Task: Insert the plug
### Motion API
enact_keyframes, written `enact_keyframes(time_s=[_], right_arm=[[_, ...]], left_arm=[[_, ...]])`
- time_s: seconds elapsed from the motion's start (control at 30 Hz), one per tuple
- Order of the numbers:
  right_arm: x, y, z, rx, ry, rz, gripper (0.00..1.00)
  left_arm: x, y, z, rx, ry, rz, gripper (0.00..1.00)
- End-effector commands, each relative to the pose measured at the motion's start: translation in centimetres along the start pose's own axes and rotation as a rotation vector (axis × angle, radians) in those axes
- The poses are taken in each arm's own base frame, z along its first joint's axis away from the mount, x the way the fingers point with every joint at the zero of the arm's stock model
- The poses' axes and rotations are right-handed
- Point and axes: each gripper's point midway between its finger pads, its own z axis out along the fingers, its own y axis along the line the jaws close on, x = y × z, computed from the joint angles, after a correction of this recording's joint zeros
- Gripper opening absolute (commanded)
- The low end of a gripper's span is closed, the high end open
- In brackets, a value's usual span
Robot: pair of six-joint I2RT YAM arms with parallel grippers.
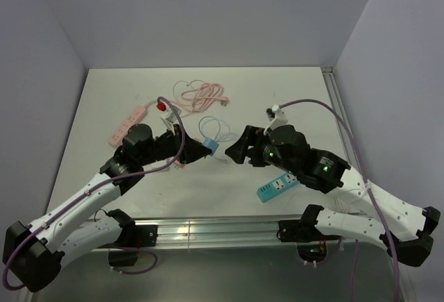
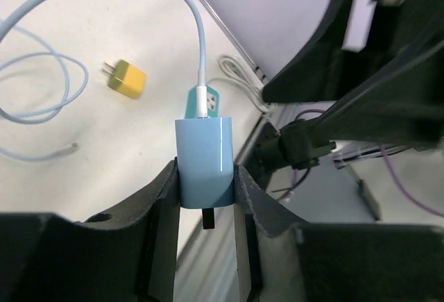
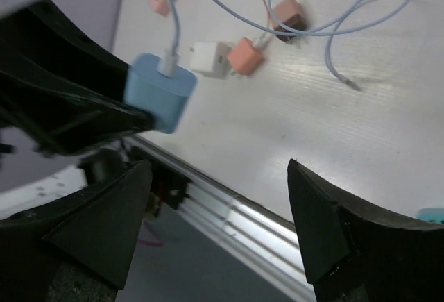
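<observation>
Left gripper (image 2: 205, 171): clamped on the blue charger (image 2: 202, 151), held above the table at mid-workspace.
Right gripper (image 3: 218, 170): jaws wide apart, empty, facing the charger from just beside it.
Cable (image 2: 201, 45): leaves the charger's outer end.
Orientation: long axis along the left fingers; prong points back toward the left palm.
Step, judged: regrasp before insertion.
Next move: the prongs must be turned toward the teal power strip (image 1: 277, 187).

Bright, even overhead light, soft shadows; wrist views slightly blurred at the near fingers (image 3: 347, 246)
</observation>
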Motion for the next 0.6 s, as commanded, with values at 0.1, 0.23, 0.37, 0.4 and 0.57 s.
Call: enact_keyframes(time_s=[0.1, 0.23, 0.37, 0.4, 0.57], right_arm=[[-4.6, 4.8, -2.6, -0.087, -0.007, 0.246, 0.82], [-5.8, 6.2, -2.1, -0.105, 0.052, 0.247, 0.76], [-4.9, 7.9, -1.1, -0.120, 0.196, 0.158, 0.73], [-5.1, 8.5, -0.6, -0.124, 0.217, 0.147, 0.73], [-4.2, 9.4, -0.4, -0.149, 0.290, 0.113, 0.73]], left_arm=[[-2.5, -2.3, -1.7, 0.086, -0.202, 0.330, 0.00], [-3.9, -4.2, -3.5, 0.120, -0.339, 0.491, 0.00], [-4.6, -4.7, -3.2, 0.113, -0.327, 0.537, 0.00], [-4.4, -4.5, -3.1, 0.109, -0.313, 0.533, 0.00], [-4.4, -4.9, -3.1, 0.110, -0.313, 0.551, 0.00]])
